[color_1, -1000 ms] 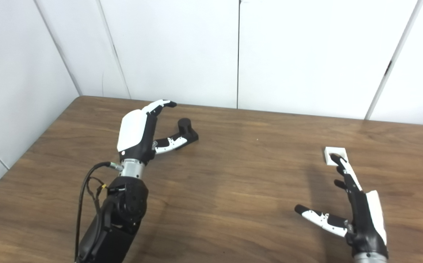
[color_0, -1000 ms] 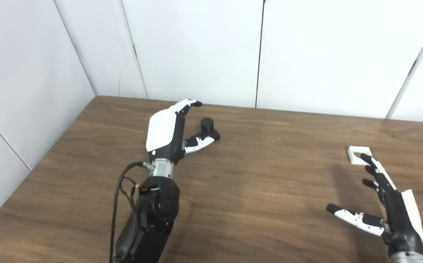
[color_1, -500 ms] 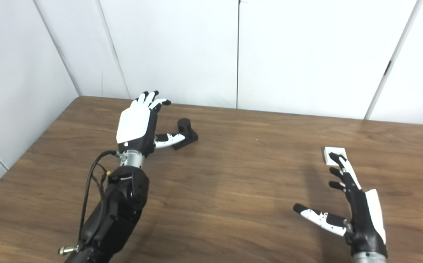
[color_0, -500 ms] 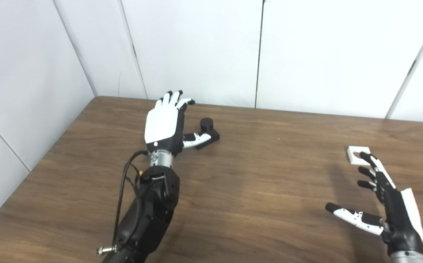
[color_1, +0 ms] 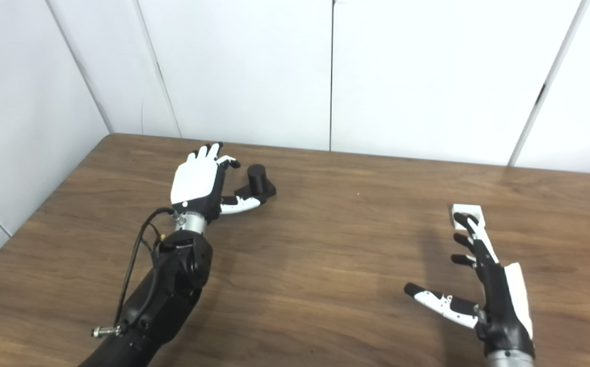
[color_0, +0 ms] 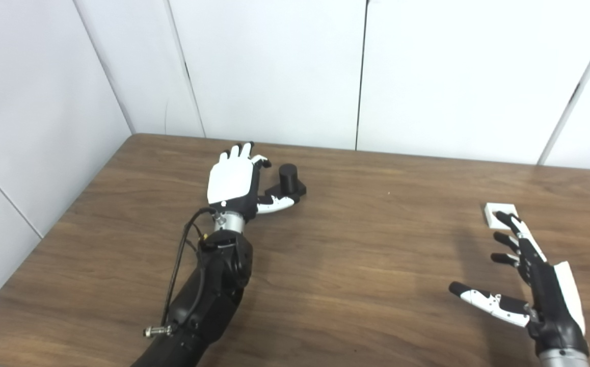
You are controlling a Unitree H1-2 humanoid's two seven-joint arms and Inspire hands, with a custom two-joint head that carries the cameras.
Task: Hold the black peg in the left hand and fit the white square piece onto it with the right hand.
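Clearly both hands were spread and empty; the left hand (color_0: 234, 179) should close firmly around the black peg (color_0: 289, 177), while the right hand (color_0: 534, 285) reached for the white square piece (color_0: 493, 213).

Wood-grain table (color_0: 356, 255), matt black peg (color_0: 288, 177), smooth white square piece (color_0: 493, 211).

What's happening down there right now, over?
Left hand open beside black peg, not gripping. Right hand open, fingertips over white square piece; piece on table. Nothing between them.
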